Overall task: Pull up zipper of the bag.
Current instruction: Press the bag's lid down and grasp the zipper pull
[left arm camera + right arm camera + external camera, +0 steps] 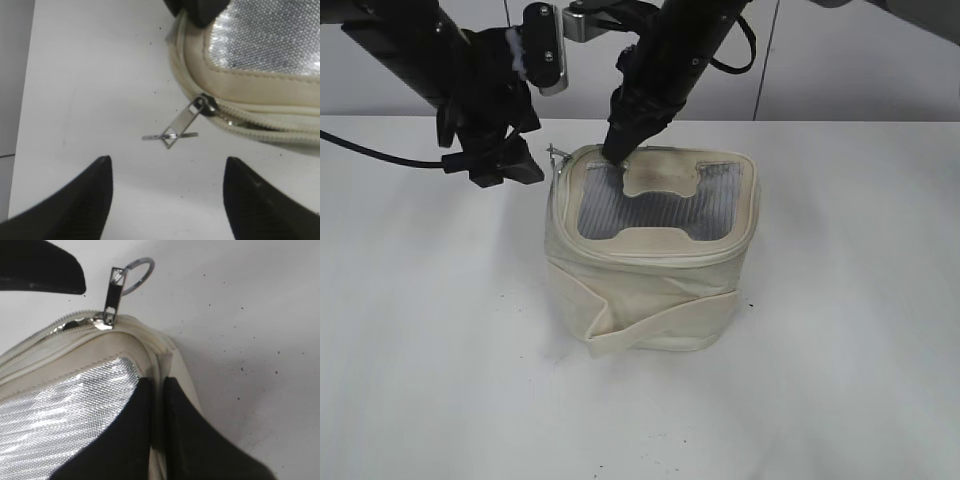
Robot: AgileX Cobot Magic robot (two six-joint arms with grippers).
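Silver ring pull (174, 131) of the zipper (107, 320) standing out from the far-left top corner of the bag (650, 290), its flat tab and ring hanging free in the gap ahead of the left gripper (167, 200) and touching neither finger. Left gripper's two black fingers (75, 200) spread wide apart, nothing between them, tips aimed at the pull from just beside the bag's corner and apart from the fabric. Zip track seen running from the slider along the cream rim, away to the right of that gripper. Right gripper (618, 150) pressed down at the bag's far rim, just beside the slider; jaws drawn together on the cream edge (159, 385) of the top, a thin fold of rim pinched between the two dark pads (135, 440). Ring pull above and to the left of those pads in the wrist view, clear of them. Grey ribbed H-shaped top panel (655, 205) with its cream patches lying nearer the camera than the right gripper's tip. Wide cream strap (665, 322) wrapped slantwise round the lower side of the bag, well below both grippers. Bag upright near the middle of the white table (440, 350), with black cable (380, 152) trailing behind the left arm.
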